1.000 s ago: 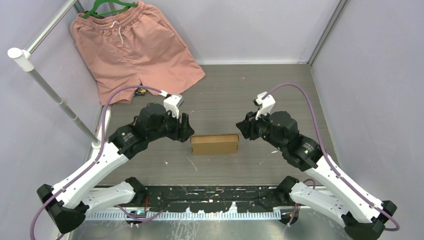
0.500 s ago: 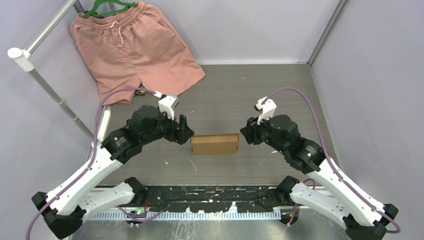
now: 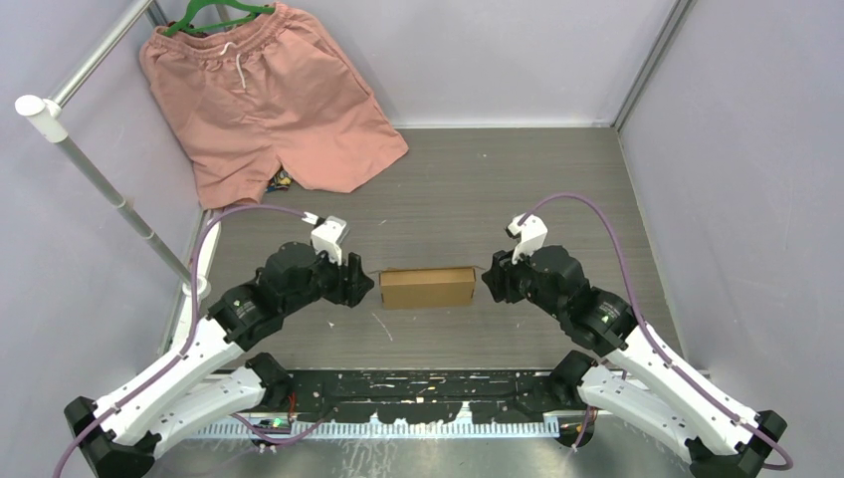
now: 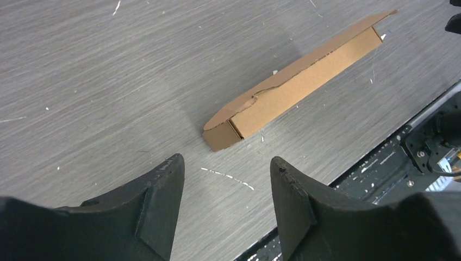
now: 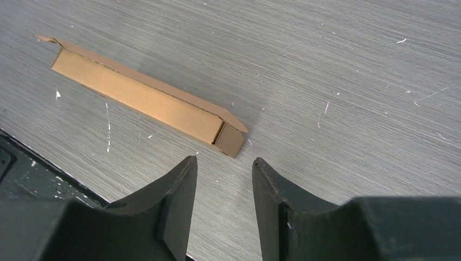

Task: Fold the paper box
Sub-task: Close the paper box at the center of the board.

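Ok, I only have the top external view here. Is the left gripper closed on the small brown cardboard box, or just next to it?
Observer: Just next to it. The left wrist view shows the left gripper open, jaws apart with nothing between them. The small brown cardboard box lies on the grey table ahead, untouched.
Operator: And the right one?
Observer: The right gripper is open as well. In its wrist view the box's end sits just beyond the jaws, with no contact.
Operator: Is the lid neat?
Observer: Not quite. The left wrist view shows a ragged, torn-looking spot on the top panel's front edge, near the end closest to the left gripper.
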You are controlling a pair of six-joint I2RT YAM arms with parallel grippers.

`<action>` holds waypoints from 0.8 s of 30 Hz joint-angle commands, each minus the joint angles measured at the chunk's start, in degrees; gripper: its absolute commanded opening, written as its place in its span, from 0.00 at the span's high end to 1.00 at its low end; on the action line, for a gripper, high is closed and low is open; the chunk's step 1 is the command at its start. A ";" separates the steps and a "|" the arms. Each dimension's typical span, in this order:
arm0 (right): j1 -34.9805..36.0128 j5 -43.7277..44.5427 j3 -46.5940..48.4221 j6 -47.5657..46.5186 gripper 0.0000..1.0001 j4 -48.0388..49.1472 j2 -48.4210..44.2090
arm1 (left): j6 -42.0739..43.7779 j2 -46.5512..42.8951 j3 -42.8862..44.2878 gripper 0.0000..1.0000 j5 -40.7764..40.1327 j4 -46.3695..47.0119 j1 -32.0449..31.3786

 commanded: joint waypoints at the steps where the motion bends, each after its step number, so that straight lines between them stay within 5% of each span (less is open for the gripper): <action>1: 0.34 1.29 0.15 -1.97 0.52 4.11 -0.63 | 1.17 -0.40 -1.54 0.40 -4.61 11.02 -1.30; 24: 0.32 2.11 -0.41 -8.57 0.58 10.09 5.93 | 10.45 3.61 1.67 0.41 -6.13 10.53 -3.76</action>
